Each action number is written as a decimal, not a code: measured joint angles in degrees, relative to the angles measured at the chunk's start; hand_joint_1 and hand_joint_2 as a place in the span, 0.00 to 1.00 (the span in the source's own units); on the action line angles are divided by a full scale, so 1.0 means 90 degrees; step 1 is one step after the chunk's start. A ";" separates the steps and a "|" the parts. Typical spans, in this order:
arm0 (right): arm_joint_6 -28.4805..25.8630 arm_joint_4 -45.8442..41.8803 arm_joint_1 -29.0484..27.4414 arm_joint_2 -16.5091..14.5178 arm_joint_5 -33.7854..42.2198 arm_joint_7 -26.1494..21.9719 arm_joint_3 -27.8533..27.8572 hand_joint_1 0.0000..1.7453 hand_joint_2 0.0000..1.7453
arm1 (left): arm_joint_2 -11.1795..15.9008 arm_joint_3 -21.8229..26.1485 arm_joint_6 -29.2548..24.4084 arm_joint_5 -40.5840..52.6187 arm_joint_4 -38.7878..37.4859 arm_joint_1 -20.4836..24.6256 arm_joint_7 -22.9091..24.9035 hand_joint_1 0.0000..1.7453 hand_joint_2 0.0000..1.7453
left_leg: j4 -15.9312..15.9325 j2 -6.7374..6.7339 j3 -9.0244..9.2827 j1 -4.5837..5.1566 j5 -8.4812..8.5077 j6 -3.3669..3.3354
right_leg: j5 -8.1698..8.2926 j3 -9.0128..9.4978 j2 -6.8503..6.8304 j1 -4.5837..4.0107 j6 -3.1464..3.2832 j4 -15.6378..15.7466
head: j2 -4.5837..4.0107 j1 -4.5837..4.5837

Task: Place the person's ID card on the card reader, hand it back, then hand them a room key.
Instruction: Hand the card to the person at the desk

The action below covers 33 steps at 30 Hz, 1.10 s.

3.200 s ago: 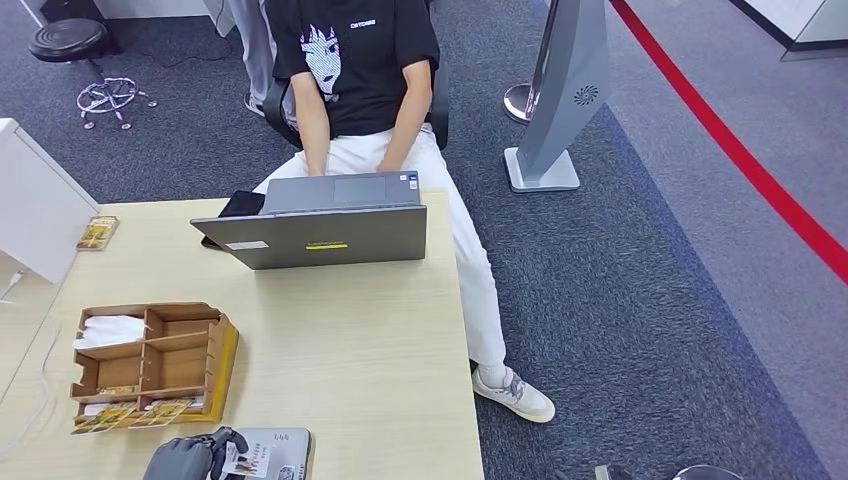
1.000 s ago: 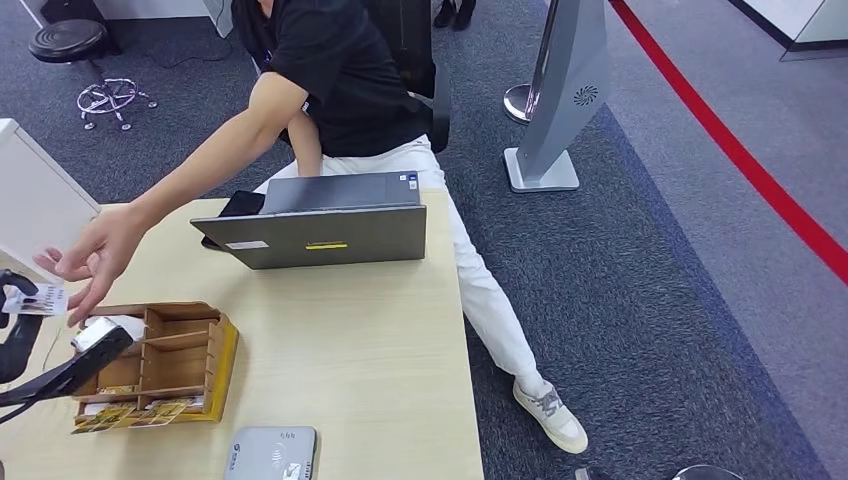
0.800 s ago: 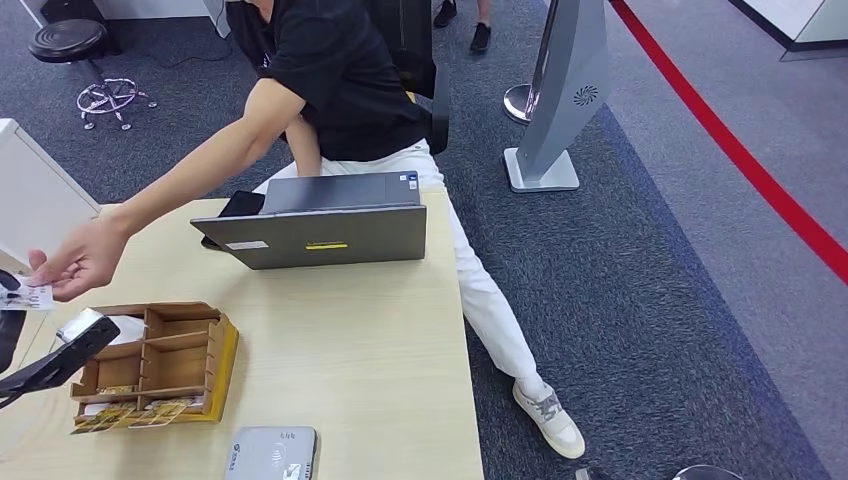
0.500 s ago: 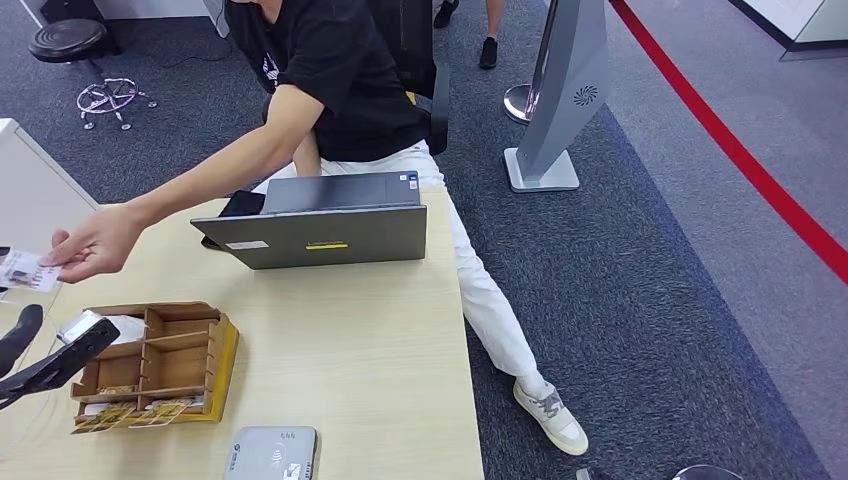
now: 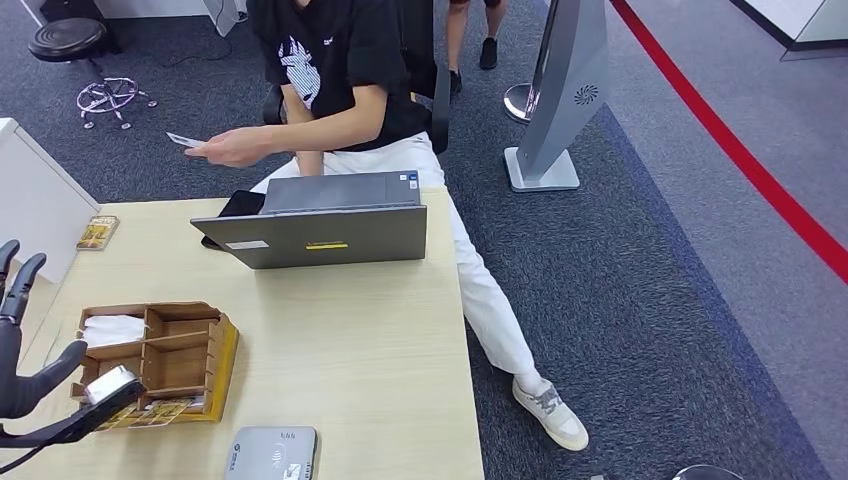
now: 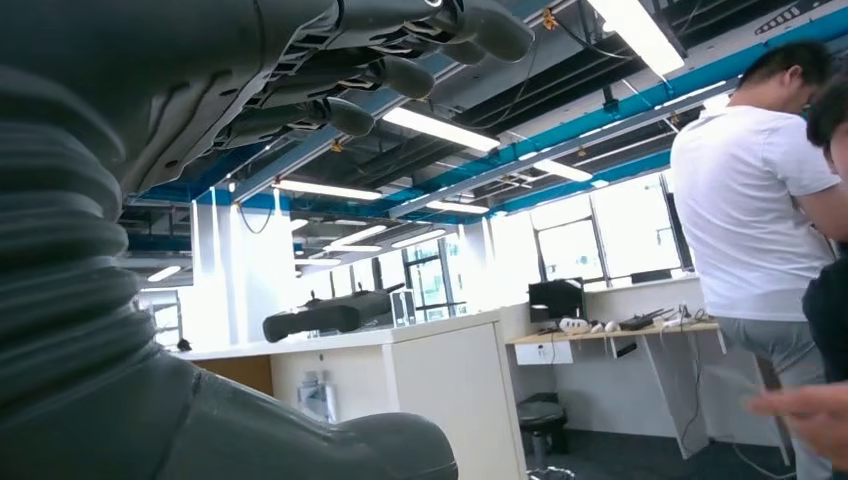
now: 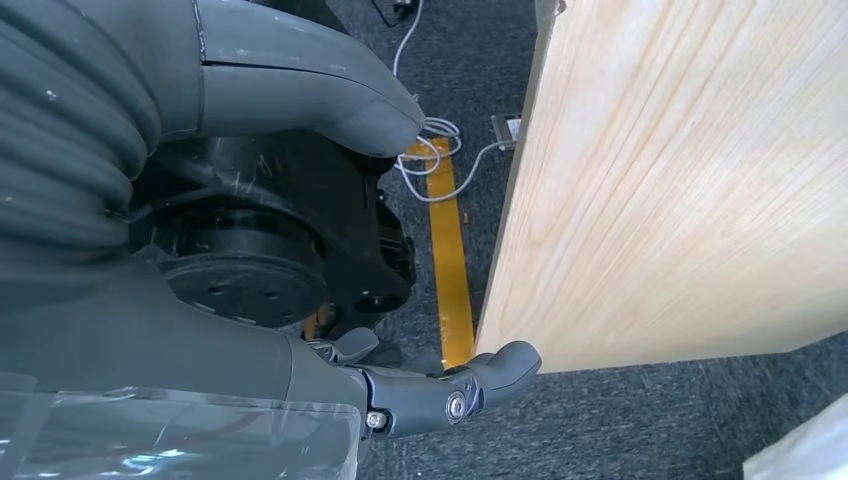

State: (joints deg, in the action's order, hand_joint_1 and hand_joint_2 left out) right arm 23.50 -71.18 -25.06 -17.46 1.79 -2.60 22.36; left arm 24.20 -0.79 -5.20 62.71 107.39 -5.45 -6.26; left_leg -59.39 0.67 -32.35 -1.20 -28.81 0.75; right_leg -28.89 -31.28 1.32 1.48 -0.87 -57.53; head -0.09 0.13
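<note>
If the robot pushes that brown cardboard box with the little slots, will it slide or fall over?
The cardboard organizer would probably slide rather than tip: it sits low and wide on the smooth wooden table. It looks light, made of thin cardboard, so a gentle push from the left hand may move it easily. The cards at its front might shift or spill.

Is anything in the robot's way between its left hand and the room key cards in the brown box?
Nothing visible blocks it. The left hand, empty with its fingers spread, hangs at the table's left edge, right beside the cardboard organizer. The key cards sit in its open near slots.
</note>
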 joint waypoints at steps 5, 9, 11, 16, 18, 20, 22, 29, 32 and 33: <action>-0.0086 -0.0115 -0.0064 0.0000 0.0120 0.0013 -0.0033 0.00 1.00 | -0.0003 -0.0023 -0.0117 -0.0076 0.0264 -0.0323 -0.0331 0.00 1.00 | 0.0001 -0.0003 0.0005 0.0000 0.0001 0.0000 | 0.0003 0.0003 0.0002 0.0000 0.0003 -0.0001 | 0.0000 0.0001; -0.0167 -0.0204 -0.0131 0.0000 0.0271 0.0016 -0.0072 0.00 1.00 | 0.0003 -0.0203 -0.0395 0.0024 0.0532 -0.0903 -0.0525 0.00 1.00 | 0.0001 -0.0004 0.0004 0.0000 0.0001 0.0000 | 0.0002 0.0002 0.0004 0.0000 0.0003 0.0000 | 0.0000 0.0001; -0.0201 -0.0234 -0.0139 0.0000 0.0319 0.0013 -0.0076 0.00 1.00 | 0.0020 -0.0376 -0.0580 0.0091 0.0594 -0.1183 -0.0483 0.00 1.00 | 0.0001 -0.0004 0.0002 0.0000 0.0000 0.0001 | 0.0001 0.0001 0.0004 0.0000 0.0002 0.0000 | 0.0000 0.0000; -0.0233 -0.0282 -0.0146 0.0000 0.0376 0.0005 -0.0080 0.00 1.00 | 0.0073 -0.0893 -0.0826 -0.0094 0.0619 -0.1680 -0.0137 0.00 1.00 | 0.0001 -0.0003 0.0001 0.0000 -0.0002 0.0002 | 0.0001 0.0000 0.0002 0.0000 0.0001 0.0001 | 0.0000 0.0001; -0.0233 -0.0297 -0.0146 0.0001 0.0381 0.0002 -0.0080 0.00 1.00 | 0.0104 -0.1128 -0.0901 -0.0200 0.0608 -0.1805 0.0021 0.00 1.00 | 0.0001 -0.0003 0.0002 0.0000 -0.0001 0.0002 | 0.0001 0.0000 0.0002 0.0000 0.0001 0.0001 | 0.0000 0.0001; -0.0233 -0.0308 -0.0145 0.0001 0.0382 -0.0001 -0.0080 0.00 1.00 | 0.0152 -0.1362 -0.0982 -0.0249 0.0582 -0.1891 0.0178 0.00 1.00 | 0.0001 -0.0003 0.0003 0.0000 -0.0001 0.0002 | 0.0001 0.0001 0.0001 0.0000 0.0002 0.0001 | 0.0000 0.0001; -0.0233 -0.0310 -0.0145 0.0001 0.0381 -0.0003 -0.0080 0.00 1.00 | 0.0197 -0.1543 -0.1022 -0.0255 0.0551 -0.1950 0.0276 0.00 1.00 | 0.0001 -0.0002 0.0003 -0.0001 -0.0001 0.0002 | 0.0002 0.0002 0.0000 0.0000 0.0002 0.0001 | 0.0000 0.0000; -0.0194 -0.0310 -0.0137 0.0001 0.0347 -0.0004 -0.0080 0.00 1.00 | 0.0293 -0.1766 -0.0979 -0.0248 0.0346 -0.1983 0.0677 0.00 1.00 | 0.0001 -0.0001 0.0003 -0.0001 0.0000 0.0003 | 0.0002 0.0003 -0.0002 -0.0001 0.0002 0.0001 | 0.0000 0.0000; -0.0148 -0.0307 -0.0122 0.0001 0.0322 -0.0003 -0.0078 0.00 1.00 | 0.0313 -0.1768 -0.0923 -0.0250 0.0183 -0.1973 0.0750 0.00 1.00 | 0.0001 -0.0001 0.0003 -0.0001 0.0000 0.0002 | 0.0002 0.0003 -0.0002 -0.0001 0.0002 0.0001 | 0.0000 -0.0001; -0.0128 -0.0306 -0.0115 0.0001 0.0304 -0.0003 -0.0078 0.00 1.00 | 0.0316 -0.1767 -0.0891 -0.0238 0.0122 -0.1966 0.0769 0.00 1.00 | 0.0001 -0.0001 0.0003 -0.0001 0.0000 0.0002 | 0.0002 0.0003 -0.0002 0.0000 0.0002 0.0001 | 0.0000 -0.0001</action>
State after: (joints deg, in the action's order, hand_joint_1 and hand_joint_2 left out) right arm 22.35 -73.93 -26.09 -17.45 4.52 -2.62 21.66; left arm 27.04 -16.69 -13.22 60.57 108.49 -23.14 0.66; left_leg -59.38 0.66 -32.33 -1.21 -28.81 0.77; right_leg -28.88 -31.26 1.30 1.48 -0.85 -57.53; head -0.09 0.13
